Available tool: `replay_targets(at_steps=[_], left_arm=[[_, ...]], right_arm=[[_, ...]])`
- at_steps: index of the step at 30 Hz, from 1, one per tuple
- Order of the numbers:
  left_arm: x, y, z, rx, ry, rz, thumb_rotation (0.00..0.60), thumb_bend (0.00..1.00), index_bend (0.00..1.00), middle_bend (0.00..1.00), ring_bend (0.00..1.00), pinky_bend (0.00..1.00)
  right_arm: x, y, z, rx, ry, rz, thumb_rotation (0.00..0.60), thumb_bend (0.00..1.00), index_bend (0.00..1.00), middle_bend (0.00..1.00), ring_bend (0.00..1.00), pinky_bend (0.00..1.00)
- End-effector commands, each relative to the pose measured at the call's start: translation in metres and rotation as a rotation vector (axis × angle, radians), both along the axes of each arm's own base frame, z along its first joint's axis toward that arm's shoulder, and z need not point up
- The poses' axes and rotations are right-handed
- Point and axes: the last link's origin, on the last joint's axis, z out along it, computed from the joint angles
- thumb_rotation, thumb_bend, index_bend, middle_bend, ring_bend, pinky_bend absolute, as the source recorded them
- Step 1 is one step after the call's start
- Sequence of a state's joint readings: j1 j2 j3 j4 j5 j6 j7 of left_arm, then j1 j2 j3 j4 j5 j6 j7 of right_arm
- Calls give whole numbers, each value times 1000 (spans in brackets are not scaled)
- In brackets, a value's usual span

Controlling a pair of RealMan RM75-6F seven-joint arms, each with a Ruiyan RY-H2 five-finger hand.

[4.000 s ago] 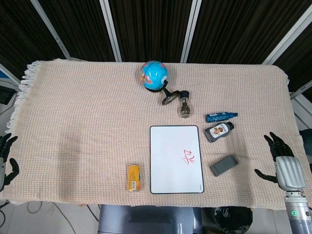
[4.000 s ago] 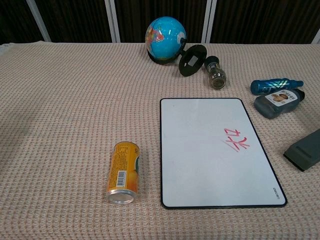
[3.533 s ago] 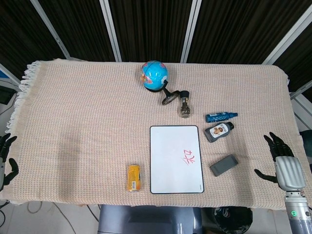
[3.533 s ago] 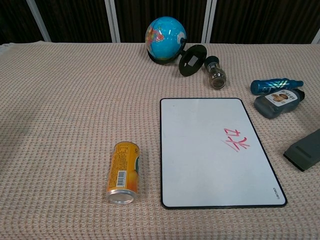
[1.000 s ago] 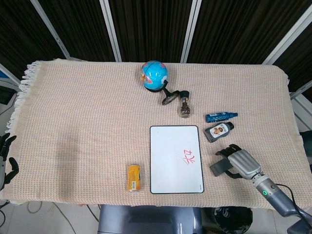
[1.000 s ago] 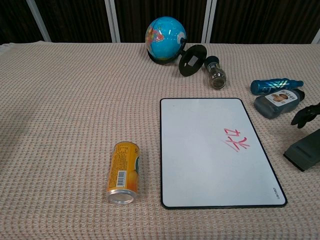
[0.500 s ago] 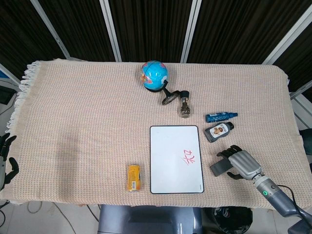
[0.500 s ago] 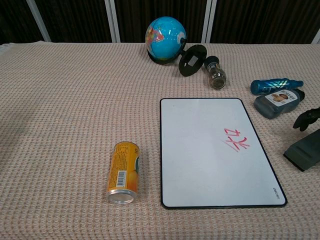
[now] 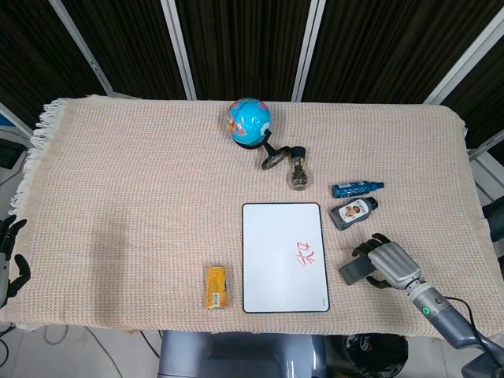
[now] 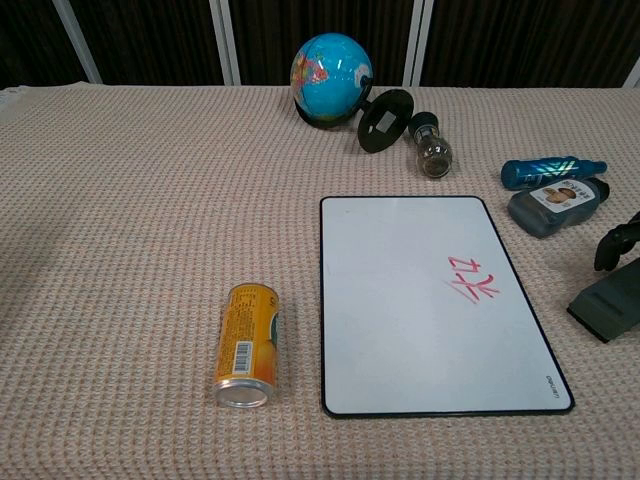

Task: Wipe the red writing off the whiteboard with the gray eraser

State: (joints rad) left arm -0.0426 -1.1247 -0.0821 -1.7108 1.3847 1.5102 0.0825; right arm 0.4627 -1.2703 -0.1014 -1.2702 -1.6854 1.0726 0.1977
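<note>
Eraser [image 9: 356, 270] — dark gray flat block, lying on the worktop [image 9: 142, 181] just right of the whiteboard [image 9: 284, 257], angled, its left end pointing toward the board's lower right part. Chest view shows only its left portion at the frame edge [image 10: 608, 308].

Whiteboard: white face, thin black rounded frame, flat on the beige woven cloth. Red writing [image 9: 306, 254] sits on its right side, at about mid-height, unwiped.

Right hand [image 9: 390, 266] is over the eraser's right end, fingers curled down across it; dark fingertips [image 10: 612, 245] show just above the eraser in the chest view. Contact vs. just above — cannot tell, and no firm grip is visible. Left hand [image 9: 9, 252] is at the far left edge beside the worktop, fingers spread, holding nothing, well apart from everything.

Containers:
- orange drink can [image 9: 216, 287] on its side, left of the board's lower corner, apart from it
- dark pouch with a label [image 9: 351, 213] and a blue bottle [image 9: 356, 188], both lying down above the eraser, near each other
- small glass jar [image 9: 298, 178] on its side near the globe [image 9: 250, 120]; contents too small to make out
</note>
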Motion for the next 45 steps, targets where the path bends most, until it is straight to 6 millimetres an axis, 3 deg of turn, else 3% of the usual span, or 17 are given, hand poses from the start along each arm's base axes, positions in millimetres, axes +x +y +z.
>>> replay_targets(at_steps=[1,14,25,32,37,45], left_arm=[[0,0,0,0,1,0,600,749,121,44,0,0],[0,0,0,1,0,1,600,749,121,44,0,0],[0,0,0,-1,-1,3,600,748,121,44,0,0],[0,0,0,-1,-2,3,600,749,121,44,0,0],[0,0,0,-1,-4,2,600,749,121,44,0,0],[1,-1,0,0,-7,2,600,749,121,44,0,0]], right_arm=[[0,0,0,1,1,-1,600,350,365,354,291,162],[1,-2,-6,18,18,0,600,357,370,372,305,162],[6,-6,-5,-16,14,12,600,411,484,448,375,162],[11,-11,0,-7,16,21,600,424,499,461,388,179],[21,-18,3,1,19,38,600,432,501,462,389,238],[55,-43,2,4,10,82,600,430,501,458,405,280]])
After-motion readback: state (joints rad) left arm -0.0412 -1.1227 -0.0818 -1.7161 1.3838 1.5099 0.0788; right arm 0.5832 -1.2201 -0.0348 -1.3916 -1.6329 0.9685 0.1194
